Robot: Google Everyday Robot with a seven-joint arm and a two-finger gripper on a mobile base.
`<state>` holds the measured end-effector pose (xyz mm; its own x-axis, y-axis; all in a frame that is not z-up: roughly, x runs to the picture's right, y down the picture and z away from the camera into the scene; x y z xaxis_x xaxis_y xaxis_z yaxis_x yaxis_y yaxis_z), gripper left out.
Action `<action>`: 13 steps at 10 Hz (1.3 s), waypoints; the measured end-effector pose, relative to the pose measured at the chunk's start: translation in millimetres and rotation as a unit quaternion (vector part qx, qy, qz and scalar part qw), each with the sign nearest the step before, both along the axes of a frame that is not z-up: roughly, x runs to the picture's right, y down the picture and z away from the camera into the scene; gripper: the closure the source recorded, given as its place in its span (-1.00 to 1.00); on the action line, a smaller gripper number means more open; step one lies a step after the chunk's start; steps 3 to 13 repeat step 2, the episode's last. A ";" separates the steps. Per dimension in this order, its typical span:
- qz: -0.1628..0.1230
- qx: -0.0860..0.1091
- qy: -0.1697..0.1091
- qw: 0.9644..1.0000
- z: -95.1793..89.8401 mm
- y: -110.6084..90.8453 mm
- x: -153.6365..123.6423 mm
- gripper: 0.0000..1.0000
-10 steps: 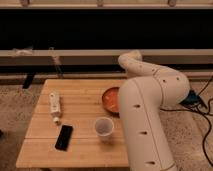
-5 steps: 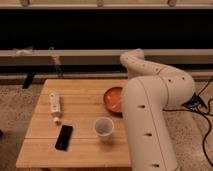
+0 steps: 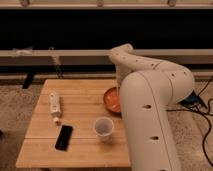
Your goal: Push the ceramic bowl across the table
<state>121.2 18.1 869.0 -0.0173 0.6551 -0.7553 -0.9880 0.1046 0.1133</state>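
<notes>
The ceramic bowl [image 3: 112, 100], shallow and orange-red, sits near the right edge of the light-wood table [image 3: 80, 90]. Its right side is hidden behind my white arm [image 3: 150, 100]. The arm bends over from the right and reaches down just behind the bowl's far rim. The gripper [image 3: 120, 80] hangs there, mostly hidden by the arm, close to the bowl.
A small white cup [image 3: 103, 127] stands in front of the bowl. A black phone [image 3: 63, 137] lies at the front left and a white bottle [image 3: 55, 106] lies on the left side. Cables [image 3: 202, 107] run across the floor at the right. A dark wall with a rail stands behind the table.
The arm's upper part has swung slightly to the right. The bowl has shifted at most a little to the right; cup, phone and bottle have not moved.
</notes>
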 end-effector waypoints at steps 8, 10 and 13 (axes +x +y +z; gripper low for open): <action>-0.003 0.003 -0.008 1.000 -1.1 -2.2 -4.9 -0.30; -0.003 0.003 -0.008 1.000 -1.1 -2.2 -4.9 -0.30; -0.003 0.003 -0.008 1.000 -1.1 -2.2 -4.9 -0.30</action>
